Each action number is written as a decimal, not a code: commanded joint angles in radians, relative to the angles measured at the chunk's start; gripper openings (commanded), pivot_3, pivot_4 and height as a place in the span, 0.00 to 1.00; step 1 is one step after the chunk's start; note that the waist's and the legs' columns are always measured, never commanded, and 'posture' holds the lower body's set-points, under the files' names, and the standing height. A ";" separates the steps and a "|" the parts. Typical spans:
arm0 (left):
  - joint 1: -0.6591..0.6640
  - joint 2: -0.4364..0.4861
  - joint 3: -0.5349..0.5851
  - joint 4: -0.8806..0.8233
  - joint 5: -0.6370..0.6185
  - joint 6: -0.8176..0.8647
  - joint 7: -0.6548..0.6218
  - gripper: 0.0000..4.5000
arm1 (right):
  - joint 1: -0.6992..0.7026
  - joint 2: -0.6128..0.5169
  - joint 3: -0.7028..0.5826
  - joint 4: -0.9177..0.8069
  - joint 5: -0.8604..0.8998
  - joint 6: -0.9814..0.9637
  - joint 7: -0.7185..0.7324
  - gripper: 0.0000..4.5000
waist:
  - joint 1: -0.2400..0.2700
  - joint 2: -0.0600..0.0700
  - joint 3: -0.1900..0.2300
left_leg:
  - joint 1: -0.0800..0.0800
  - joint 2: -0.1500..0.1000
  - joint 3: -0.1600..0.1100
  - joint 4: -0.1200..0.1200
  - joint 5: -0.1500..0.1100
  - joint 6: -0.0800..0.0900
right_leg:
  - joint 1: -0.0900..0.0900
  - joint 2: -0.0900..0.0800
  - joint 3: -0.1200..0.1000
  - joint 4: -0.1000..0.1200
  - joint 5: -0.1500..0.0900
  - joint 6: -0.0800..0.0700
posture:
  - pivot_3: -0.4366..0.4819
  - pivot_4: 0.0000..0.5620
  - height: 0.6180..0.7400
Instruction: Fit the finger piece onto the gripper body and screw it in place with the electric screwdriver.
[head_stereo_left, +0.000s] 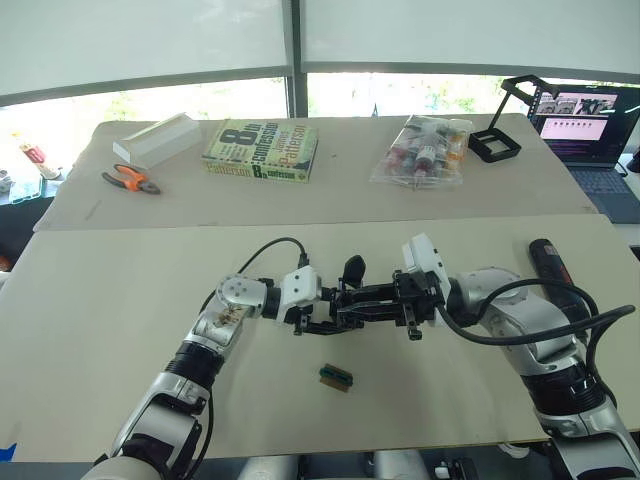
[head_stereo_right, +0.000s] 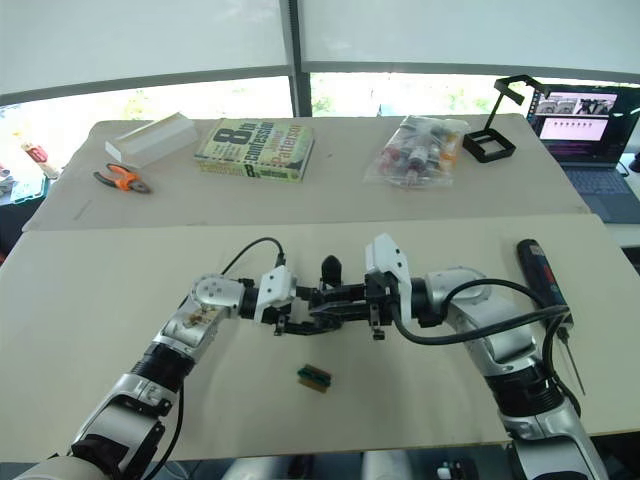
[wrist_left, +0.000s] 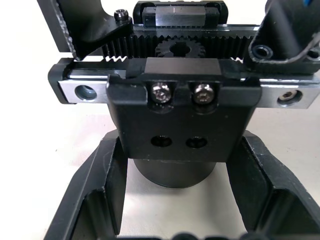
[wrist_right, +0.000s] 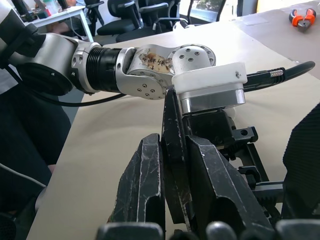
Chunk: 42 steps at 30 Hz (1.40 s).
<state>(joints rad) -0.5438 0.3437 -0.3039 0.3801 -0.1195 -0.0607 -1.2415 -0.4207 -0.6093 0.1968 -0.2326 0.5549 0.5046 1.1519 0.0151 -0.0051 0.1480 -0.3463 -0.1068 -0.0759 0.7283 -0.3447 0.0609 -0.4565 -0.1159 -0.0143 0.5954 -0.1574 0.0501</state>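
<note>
Gripper body (head_stereo_left: 352, 300) is being held above the counter (head_stereo_left: 120, 300) between both grippers: left gripper (wrist_left: 172, 200) fingers clamped on its base, right gripper (wrist_right: 170, 200) fingers pinching the finger piece (wrist_right: 172, 150). Electric screwdriver (head_stereo_right: 538, 270) is lying at right. Book (head_stereo_left: 262, 150) is reading "8th confession".

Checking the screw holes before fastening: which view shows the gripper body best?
The left wrist view: the gripper body is seen close, with two screws, two open holes below them and the toothed rack. The eye views show it small between the two grippers; the right wrist view shows part of it behind the finger piece.
</note>
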 joint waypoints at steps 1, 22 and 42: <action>-0.020 -0.006 0.009 -0.008 -0.007 -0.003 0.008 0.51 | 0.047 -0.032 0.037 0.049 -0.113 0.032 -0.081 0.07 | 0.000 0.000 -0.002 | 0.000 0.000 0.000 0.000 0.000 0.000 | 0.000 0.000 0.000 0.000 0.000 0.000 | 0.48 0.27 1.00; 0.001 -0.001 0.016 -0.047 -0.017 0.022 0.026 0.51 | 0.104 -0.036 0.049 0.011 -0.093 0.087 -0.153 0.07 | 0.003 -0.001 -0.007 | 0.002 0.001 0.000 -0.002 0.000 0.000 | 0.001 0.000 0.001 0.000 0.000 0.000 | 0.48 0.27 1.00; 0.004 0.002 0.014 -0.061 -0.024 0.034 0.037 0.51 | 0.059 -0.109 0.100 0.095 -0.072 0.118 -0.049 0.07 | 0.004 -0.001 -0.015 | 0.012 0.002 0.000 -0.008 -0.001 0.001 | 0.010 0.001 0.002 -0.002 0.000 0.000 | 0.48 0.27 1.00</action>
<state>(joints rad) -0.5299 0.3431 -0.3200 0.3628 -0.1139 -0.0176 -1.2035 -0.4450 -0.6683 0.2428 -0.2024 0.5665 0.5265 1.1412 0.0194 -0.0064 0.1330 -0.3341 -0.1053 -0.0756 0.7207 -0.3458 0.0624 -0.4464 -0.1149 -0.0122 0.5932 -0.1577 0.0503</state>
